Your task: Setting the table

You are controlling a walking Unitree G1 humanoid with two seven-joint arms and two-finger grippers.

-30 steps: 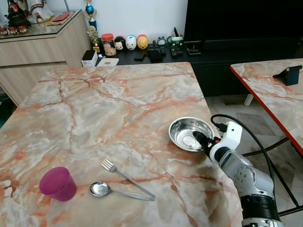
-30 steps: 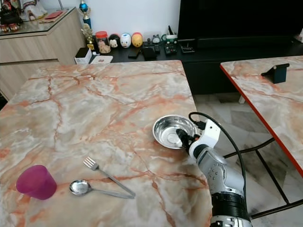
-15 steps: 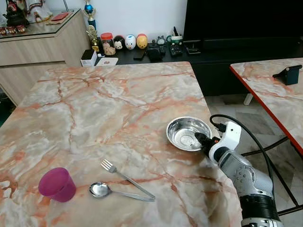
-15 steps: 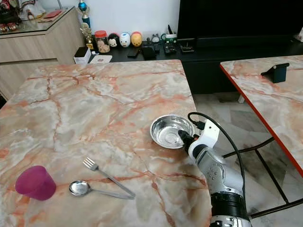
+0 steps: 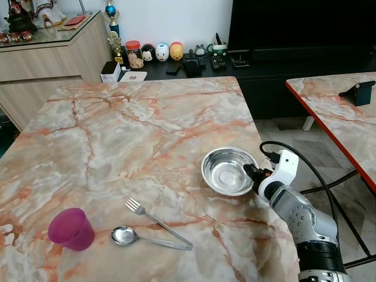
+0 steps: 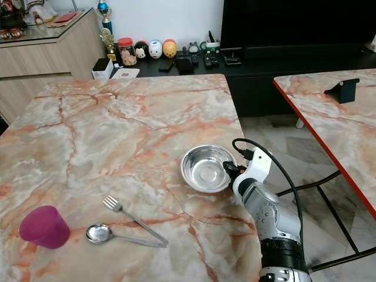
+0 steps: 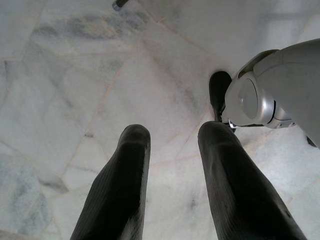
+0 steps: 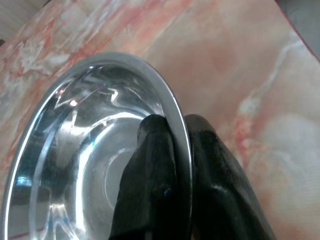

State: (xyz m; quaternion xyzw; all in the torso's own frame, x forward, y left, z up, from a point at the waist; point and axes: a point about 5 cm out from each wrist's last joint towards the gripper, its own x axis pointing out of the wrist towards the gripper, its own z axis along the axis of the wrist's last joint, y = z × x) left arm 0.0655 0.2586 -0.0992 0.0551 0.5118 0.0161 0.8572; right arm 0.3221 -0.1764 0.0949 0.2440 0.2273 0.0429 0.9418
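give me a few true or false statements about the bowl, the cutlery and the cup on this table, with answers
1. The right gripper pinches the rim of the steel bowl. True.
2. The bowl holds food. False: it is empty.
3. The fork and spoon lie side by side, between the pink cup and the bowl. True.
4. The pink cup sits inside the bowl. False: it stands apart, near the marble table's left edge.

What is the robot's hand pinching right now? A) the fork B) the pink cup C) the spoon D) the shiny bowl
D: the right gripper is shut on the rim of the shiny bowl, one finger inside and one outside.
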